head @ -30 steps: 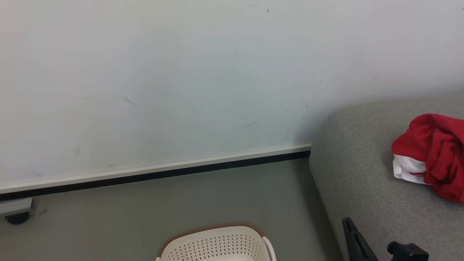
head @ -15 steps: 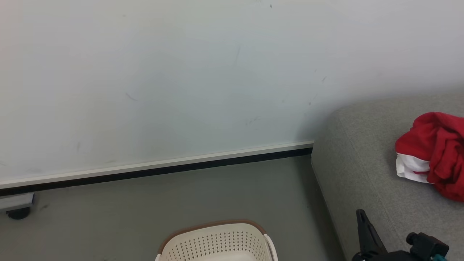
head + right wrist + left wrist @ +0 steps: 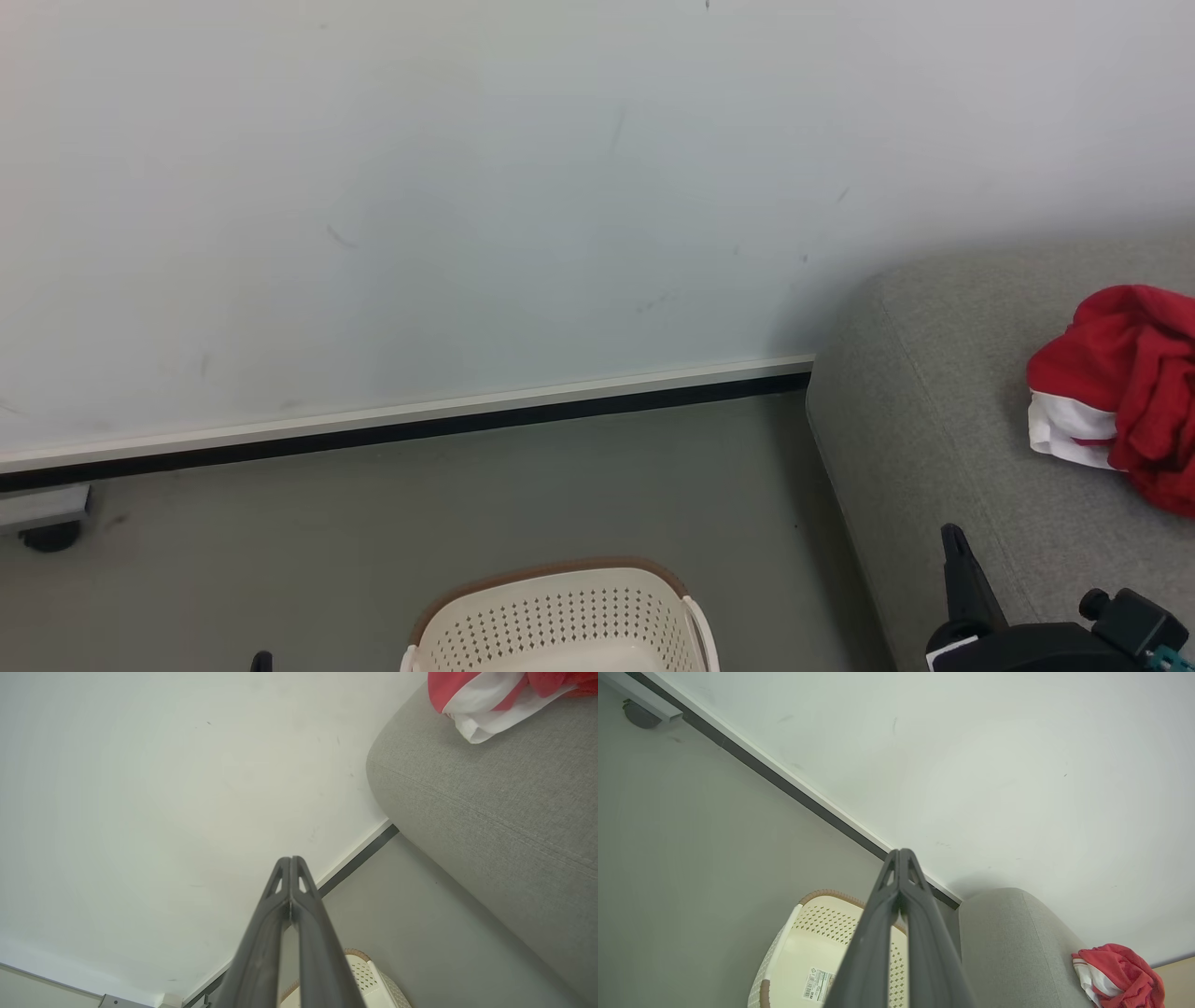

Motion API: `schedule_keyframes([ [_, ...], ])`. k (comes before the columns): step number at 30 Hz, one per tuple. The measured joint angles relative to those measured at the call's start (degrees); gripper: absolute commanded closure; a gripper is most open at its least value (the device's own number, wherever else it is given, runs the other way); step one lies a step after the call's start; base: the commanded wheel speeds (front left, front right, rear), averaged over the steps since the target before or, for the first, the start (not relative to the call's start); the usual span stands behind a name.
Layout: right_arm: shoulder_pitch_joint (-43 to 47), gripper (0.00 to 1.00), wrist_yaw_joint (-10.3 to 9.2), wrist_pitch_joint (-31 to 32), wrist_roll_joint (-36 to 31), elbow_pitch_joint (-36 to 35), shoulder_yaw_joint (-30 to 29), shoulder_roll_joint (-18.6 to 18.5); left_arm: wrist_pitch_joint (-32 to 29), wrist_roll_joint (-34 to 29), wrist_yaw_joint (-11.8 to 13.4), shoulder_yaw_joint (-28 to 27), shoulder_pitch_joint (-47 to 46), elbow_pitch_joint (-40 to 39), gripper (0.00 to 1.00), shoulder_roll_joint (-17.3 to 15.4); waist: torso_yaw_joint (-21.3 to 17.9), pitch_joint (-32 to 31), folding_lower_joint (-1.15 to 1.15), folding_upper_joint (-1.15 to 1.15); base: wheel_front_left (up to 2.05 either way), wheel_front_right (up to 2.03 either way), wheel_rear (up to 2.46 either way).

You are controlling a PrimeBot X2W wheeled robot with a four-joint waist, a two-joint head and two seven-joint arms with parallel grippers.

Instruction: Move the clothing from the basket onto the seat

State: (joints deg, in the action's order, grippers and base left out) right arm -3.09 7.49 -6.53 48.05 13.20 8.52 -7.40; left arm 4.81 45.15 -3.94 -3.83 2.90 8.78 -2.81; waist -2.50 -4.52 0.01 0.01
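Note:
The red clothing (image 3: 1125, 392) with a white panel lies bunched on the grey seat (image 3: 943, 420) at the right; it also appears as clothing (image 3: 1115, 975) and clothing (image 3: 495, 695) in the wrist views. The cream basket (image 3: 560, 621) stands on the floor at the bottom centre; its floor with a label sticker (image 3: 817, 983) is bare where visible. My right gripper (image 3: 954, 541) rises at the lower right beside the seat's edge, shut on nothing, as its wrist view (image 3: 290, 861) confirms. My left gripper (image 3: 900, 853) is shut and empty to the left of the basket (image 3: 803, 952); its tip (image 3: 261, 661) peeks in at the bottom.
A pale wall with a white-and-black skirting (image 3: 420, 434) runs behind the grey floor (image 3: 373, 551). A caster and grey base (image 3: 42, 523) sit at the far left by the wall. The seat (image 3: 490, 812) has a rounded corner near the skirting.
The camera view has drifted, shifting the scene slightly up and right. My right gripper has moved further right and up in view, and my left gripper's tip has entered at the bottom edge.

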Motion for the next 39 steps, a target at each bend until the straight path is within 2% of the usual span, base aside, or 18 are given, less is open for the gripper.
schedule_keyframes([
  [17, -2.4, 1.00, -0.01, 3.0, 11.9, 1.8, -3.6, 0.8, -3.0, 12.4, -0.9, -1.0, -4.0, 3.1, 1.00, 0.0, 0.5, 1.0, 0.00, 0.00, 0.00, 0.00, 0.00],
  [39, -4.7, 1.00, -0.01, 6.5, 24.2, 3.9, -7.7, 1.9, -6.3, 25.1, -1.7, -1.8, -8.2, 6.3, 1.00, 0.0, 1.1, 2.2, 0.00, 0.00, 0.00, 0.00, 0.00],
])
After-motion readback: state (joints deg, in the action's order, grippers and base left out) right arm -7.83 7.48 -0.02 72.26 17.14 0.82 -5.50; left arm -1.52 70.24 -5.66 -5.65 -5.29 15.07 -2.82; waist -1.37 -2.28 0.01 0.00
